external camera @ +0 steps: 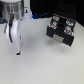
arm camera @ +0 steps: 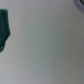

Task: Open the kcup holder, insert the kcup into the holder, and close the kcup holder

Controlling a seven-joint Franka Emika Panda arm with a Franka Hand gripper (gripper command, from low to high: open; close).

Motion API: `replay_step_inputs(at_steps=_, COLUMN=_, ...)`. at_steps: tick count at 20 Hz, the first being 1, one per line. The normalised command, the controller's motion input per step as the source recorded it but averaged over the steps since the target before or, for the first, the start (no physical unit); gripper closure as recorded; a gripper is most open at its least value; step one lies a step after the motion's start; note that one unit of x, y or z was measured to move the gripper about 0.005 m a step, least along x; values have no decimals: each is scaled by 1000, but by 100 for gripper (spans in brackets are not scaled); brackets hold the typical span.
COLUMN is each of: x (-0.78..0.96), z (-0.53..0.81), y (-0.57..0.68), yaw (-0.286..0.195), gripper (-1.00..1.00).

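The kcup holder (external camera: 60,29) is a black boxy unit on the white table at the exterior view's right. Rows of round pod slots show on its top, and a pale grey handle (external camera: 61,39) sits on its front. My gripper (external camera: 17,49) hangs from the arm at the exterior view's left, pointing down close to the table and well apart from the holder. Its fingers are too blurred to show whether they are open or shut. I cannot make out the kcup. A dark green blurred patch (arm camera: 4,30) sits at the edge of the wrist view, and I cannot identify it.
The white table top (external camera: 45,62) spreads between the gripper and the holder. Dark background and some blue items (external camera: 31,16) lie beyond the table's far edge. The wrist view shows mostly bare pale surface (arm camera: 50,45).
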Motion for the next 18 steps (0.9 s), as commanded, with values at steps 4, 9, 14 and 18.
replay_step_inputs(at_steps=4, x=-50, z=-171, y=-213, yaw=-136, gripper=-100)
replay_step_inputs(at_steps=9, x=-318, z=337, y=460, yaw=-20, gripper=-100)
replay_step_inputs(at_steps=14, x=-386, z=321, y=431, yaw=-30, gripper=-100)
replay_step_inputs(at_steps=18, x=-636, z=56, y=302, yaw=-54, gripper=-100)
